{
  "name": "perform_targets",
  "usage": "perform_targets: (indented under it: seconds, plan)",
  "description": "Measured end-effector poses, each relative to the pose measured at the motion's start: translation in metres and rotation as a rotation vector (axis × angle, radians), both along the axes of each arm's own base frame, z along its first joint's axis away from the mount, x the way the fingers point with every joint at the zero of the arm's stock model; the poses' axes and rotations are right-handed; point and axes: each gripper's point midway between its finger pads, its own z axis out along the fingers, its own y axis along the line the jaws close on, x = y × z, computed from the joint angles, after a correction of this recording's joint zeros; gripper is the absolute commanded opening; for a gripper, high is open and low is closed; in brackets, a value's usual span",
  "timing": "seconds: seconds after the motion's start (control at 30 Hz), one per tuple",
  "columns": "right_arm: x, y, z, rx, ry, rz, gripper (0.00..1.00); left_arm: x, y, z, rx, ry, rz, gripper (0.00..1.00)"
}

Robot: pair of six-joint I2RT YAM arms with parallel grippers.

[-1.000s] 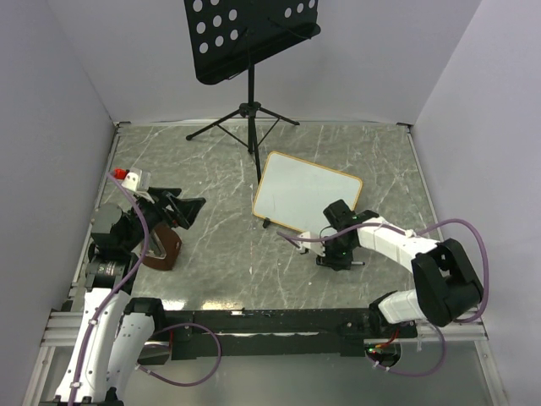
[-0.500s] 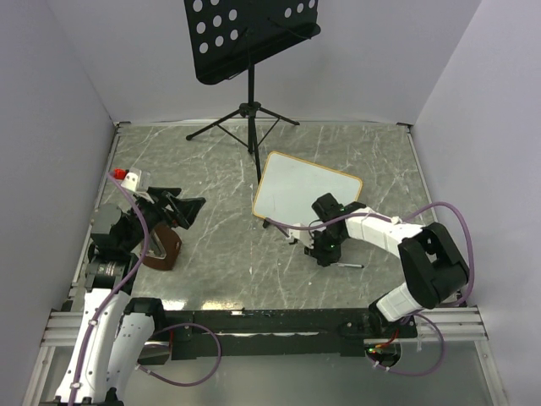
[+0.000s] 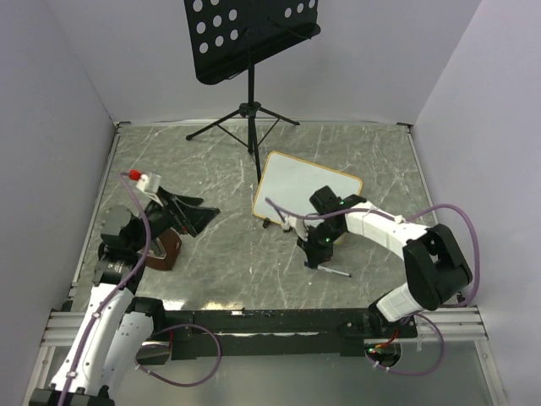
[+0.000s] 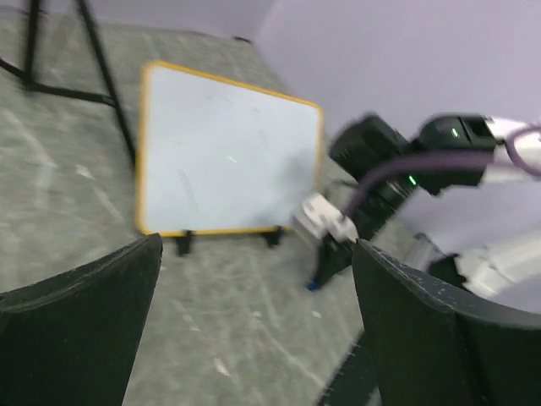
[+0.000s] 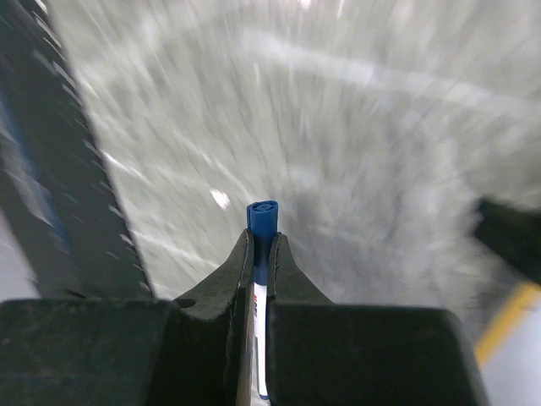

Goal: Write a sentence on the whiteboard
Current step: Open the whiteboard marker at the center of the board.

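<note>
Nearest, in the right wrist view, the right gripper (image 5: pixel 262 247) is pinched tight on a blue-capped marker (image 5: pixel 262 216), whose cap pokes past the fingertips. From overhead that grip can be made out. At 9 o'clock on the table (image 3: pixel 237 254) the left gripper (image 3: pixel 190 213) gapes wide and holds nothing, with a brown object (image 3: pixel 161 250) just beside it. Its wrist camera shows a blue tip under the right fingers, close to the tabletop. The whiteboard (image 3: pixel 304 188) stands on black feet at 1 o'clock, just beyond the right gripper. Farthest, at 12 o'clock, is the music stand (image 3: pixel 250 34).
</note>
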Motion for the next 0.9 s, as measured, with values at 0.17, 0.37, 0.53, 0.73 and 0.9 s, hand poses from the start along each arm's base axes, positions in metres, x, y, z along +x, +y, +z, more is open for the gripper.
perform_targets:
  seconds: [0.17,0.37,0.53,0.73,0.9]
  plan:
    - [0.031,0.035,0.062,0.218,-0.019,-0.143,0.00,-0.034,-0.049,-0.014,-0.091,0.097,-0.188,0.97]
    - [0.072,0.042,0.131,0.485,0.010,-0.432,0.00,-0.072,-0.111,-0.032,-0.123,0.213,-0.359,0.95]
    - [0.102,0.032,0.171,0.637,0.052,-0.694,0.00,-0.067,-0.159,-0.067,-0.079,0.329,-0.352,0.90]
    - [0.095,0.040,0.194,0.774,0.168,-0.842,0.00,-0.044,-0.215,-0.088,-0.054,0.391,-0.339,0.69]
    - [0.094,0.043,0.194,0.796,0.261,-0.911,0.00,-0.026,-0.248,-0.077,-0.086,0.378,-0.352,0.53]
